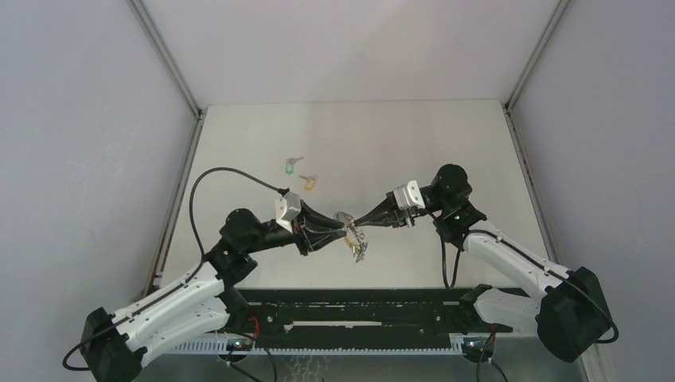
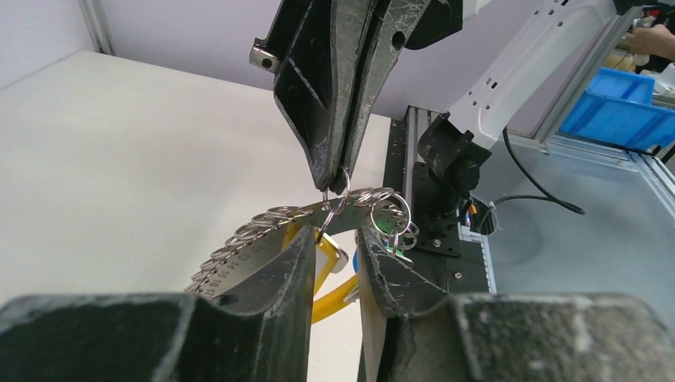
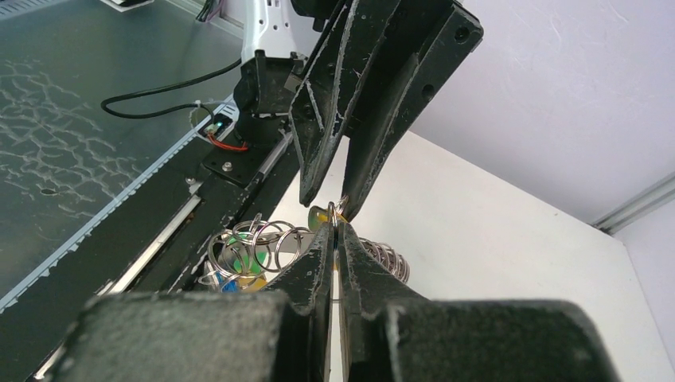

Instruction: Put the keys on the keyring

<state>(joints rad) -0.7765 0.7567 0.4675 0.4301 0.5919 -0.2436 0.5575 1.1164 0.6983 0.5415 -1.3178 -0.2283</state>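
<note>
Both grippers meet above the table's middle at the keyring [image 1: 357,243], a curved numbered metal strip [image 2: 253,240] strung with several split rings [image 3: 384,258]. My right gripper [image 3: 335,225] is shut on a small ring [image 2: 341,193] at the top of the strip. My left gripper [image 2: 334,236] faces it from the other side, jaws partly apart, with a yellow tag [image 2: 327,253] hanging in the gap. Coloured tags [image 3: 239,259] dangle from the rings. Two keys lie on the table behind: a green-tagged key [image 1: 291,166] and an orange-tagged key [image 1: 309,182].
The black base rail [image 1: 358,314] runs along the table's near edge, just below the hanging keyring. Grey walls close the table [image 1: 446,143] in on the left, right and back. A blue bin [image 2: 613,111] stands off the table beyond the rail.
</note>
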